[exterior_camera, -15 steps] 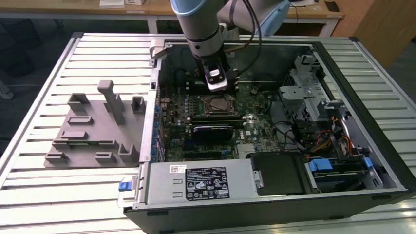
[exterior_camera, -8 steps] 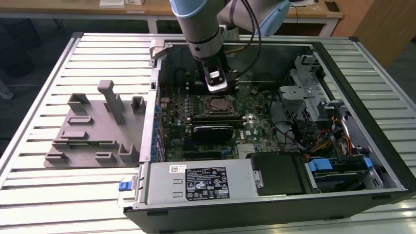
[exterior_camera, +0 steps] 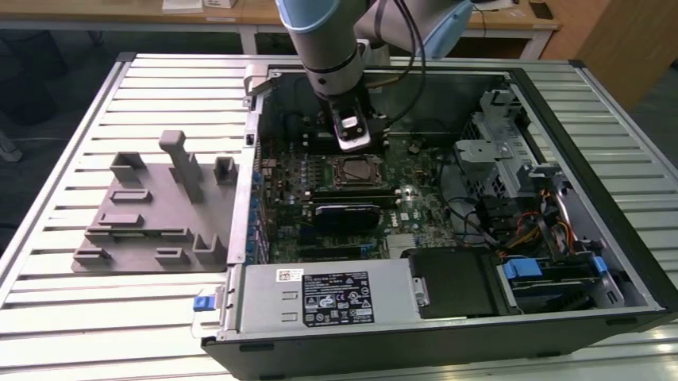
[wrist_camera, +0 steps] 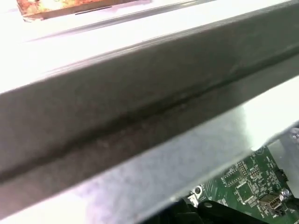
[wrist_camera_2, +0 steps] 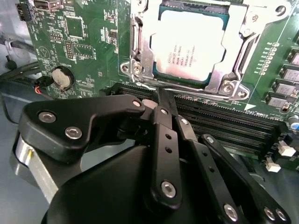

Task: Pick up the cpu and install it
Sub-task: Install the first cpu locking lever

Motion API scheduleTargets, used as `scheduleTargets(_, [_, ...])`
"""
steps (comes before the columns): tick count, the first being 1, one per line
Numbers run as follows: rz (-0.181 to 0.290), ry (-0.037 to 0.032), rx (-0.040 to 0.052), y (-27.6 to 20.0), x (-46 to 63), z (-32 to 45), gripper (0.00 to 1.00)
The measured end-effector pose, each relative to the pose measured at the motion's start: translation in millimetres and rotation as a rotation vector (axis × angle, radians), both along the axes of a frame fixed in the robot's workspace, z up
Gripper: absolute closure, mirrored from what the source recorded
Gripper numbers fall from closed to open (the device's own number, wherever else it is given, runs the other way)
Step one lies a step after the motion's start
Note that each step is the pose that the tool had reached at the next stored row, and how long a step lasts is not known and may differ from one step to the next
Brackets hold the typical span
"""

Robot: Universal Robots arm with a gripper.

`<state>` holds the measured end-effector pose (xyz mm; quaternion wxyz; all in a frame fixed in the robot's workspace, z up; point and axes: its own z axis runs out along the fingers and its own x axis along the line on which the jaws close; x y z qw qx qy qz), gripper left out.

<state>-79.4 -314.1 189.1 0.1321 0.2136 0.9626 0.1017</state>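
Note:
The cpu (wrist_camera_2: 191,44), a silver square with a thin green rim, lies flat in the socket on the green motherboard (wrist_camera_2: 88,42), with the metal socket frame (wrist_camera_2: 233,51) lying around it. My gripper (wrist_camera_2: 160,97) is beside the socket's near edge, and its black fingers (wrist_camera_2: 166,135) are pressed together. The tips are at a thin metal lever (wrist_camera_2: 140,85) along that edge; I cannot tell whether they pinch it. In the exterior view my gripper (exterior_camera: 355,141) hangs inside the open computer case (exterior_camera: 593,198), just behind the socket (exterior_camera: 350,171).
A grey plastic tray (exterior_camera: 159,210) with upright blocks lies on the slatted table (exterior_camera: 63,317) at the exterior view's left. Memory slots (wrist_camera_2: 224,126) run beside the socket, and a coin battery (wrist_camera_2: 63,78) sits nearby. A power supply (exterior_camera: 329,298) fills the case's front. A dark case wall (wrist_camera: 140,107) crosses the first wrist view.

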Motion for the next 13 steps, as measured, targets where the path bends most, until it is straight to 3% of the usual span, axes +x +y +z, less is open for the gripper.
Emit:
scheduleTargets(4, [0.000,0.0003,-0.0007,-0.1,0.1,9.4,0.89])
scheduleTargets(9, [0.000,0.0005,-0.0009,-0.1,0.1,9.6,0.89])
scheduleTargets(10, [0.000,0.0048,-0.0025,-0.1,0.5,9.6,0.89])
scheduleTargets(13, [0.000,0.0434,-0.0127,-0.1,2.6,9.2,0.89])
